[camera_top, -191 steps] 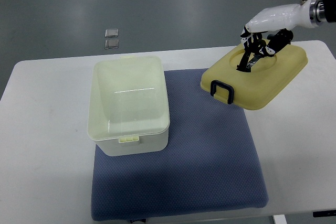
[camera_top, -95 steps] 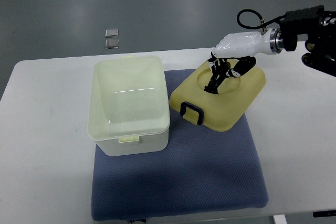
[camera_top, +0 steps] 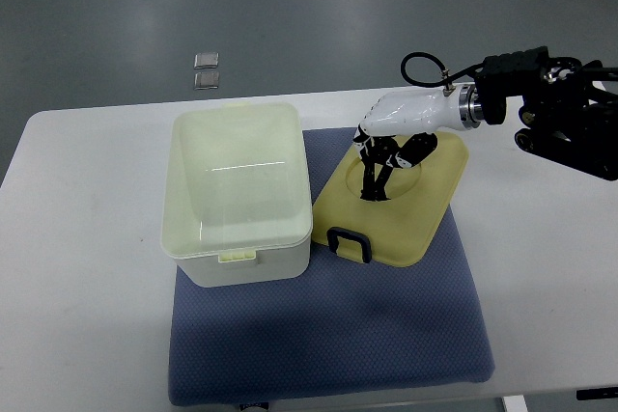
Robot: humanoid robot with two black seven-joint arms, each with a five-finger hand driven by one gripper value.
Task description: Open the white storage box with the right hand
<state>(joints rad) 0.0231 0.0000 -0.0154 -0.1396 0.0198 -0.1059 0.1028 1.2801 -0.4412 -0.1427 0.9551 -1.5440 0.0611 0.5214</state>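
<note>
The white storage box [camera_top: 237, 190] stands open, with no lid on it, on the left part of a blue mat [camera_top: 328, 335]. Its pale yellow lid [camera_top: 410, 214], with a black latch [camera_top: 350, 243] at its near edge, lies slightly tilted just right of the box, its left edge close to the box wall. My right hand [camera_top: 384, 159] comes in from the right. Its dark fingers grip the black handle in the round recess on top of the lid. The left arm is out of view.
The mat lies on a white table [camera_top: 87, 267]. My right arm's dark forearm [camera_top: 560, 123] hangs over the table's back right. Two small square tiles [camera_top: 206, 71] lie on the floor beyond the table's far edge.
My right hand has carried the lid from the table's back right corner leftwards and nearer, down to the mat beside the box. The box has not moved.
</note>
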